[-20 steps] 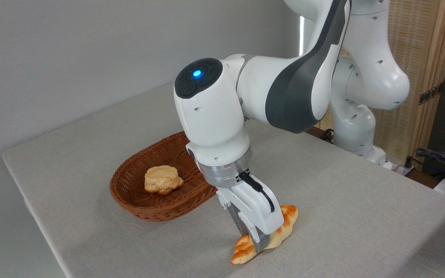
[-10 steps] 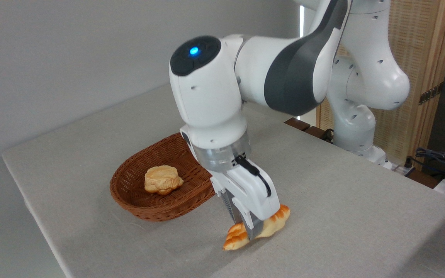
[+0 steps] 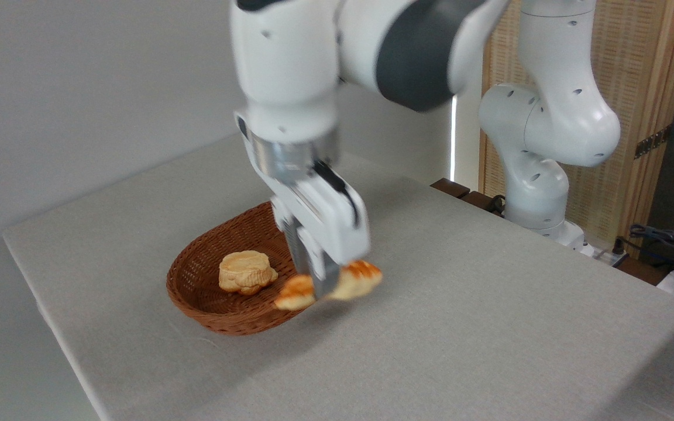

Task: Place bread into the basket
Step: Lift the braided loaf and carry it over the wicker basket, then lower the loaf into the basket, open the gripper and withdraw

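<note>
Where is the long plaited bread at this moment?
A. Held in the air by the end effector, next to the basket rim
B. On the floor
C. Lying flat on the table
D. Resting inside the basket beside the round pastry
A: the end effector is shut on the bread, which hangs above the table at the near rim of the basket.

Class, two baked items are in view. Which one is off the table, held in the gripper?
The croissant, clamped in the gripper above the basket rim; the round pastry lies inside the basket.
</note>
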Robot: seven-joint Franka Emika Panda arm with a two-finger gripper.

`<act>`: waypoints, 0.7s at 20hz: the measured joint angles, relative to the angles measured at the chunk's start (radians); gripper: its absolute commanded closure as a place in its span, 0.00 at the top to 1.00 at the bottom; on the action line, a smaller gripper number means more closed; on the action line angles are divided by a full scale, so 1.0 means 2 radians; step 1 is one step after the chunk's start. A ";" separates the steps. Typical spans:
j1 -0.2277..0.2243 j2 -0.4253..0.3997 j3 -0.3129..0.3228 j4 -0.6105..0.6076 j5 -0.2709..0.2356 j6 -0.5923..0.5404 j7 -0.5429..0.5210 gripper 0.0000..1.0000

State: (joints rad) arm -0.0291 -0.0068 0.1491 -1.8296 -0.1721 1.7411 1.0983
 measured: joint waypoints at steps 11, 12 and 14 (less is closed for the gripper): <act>-0.004 0.013 -0.140 0.024 -0.037 -0.016 -0.032 0.98; -0.004 0.018 -0.147 0.024 -0.037 -0.015 -0.033 1.00; -0.004 0.031 -0.152 0.024 -0.037 -0.010 -0.033 1.00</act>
State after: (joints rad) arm -0.0368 0.0562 -0.1551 -1.7814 -0.2467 1.7219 1.0331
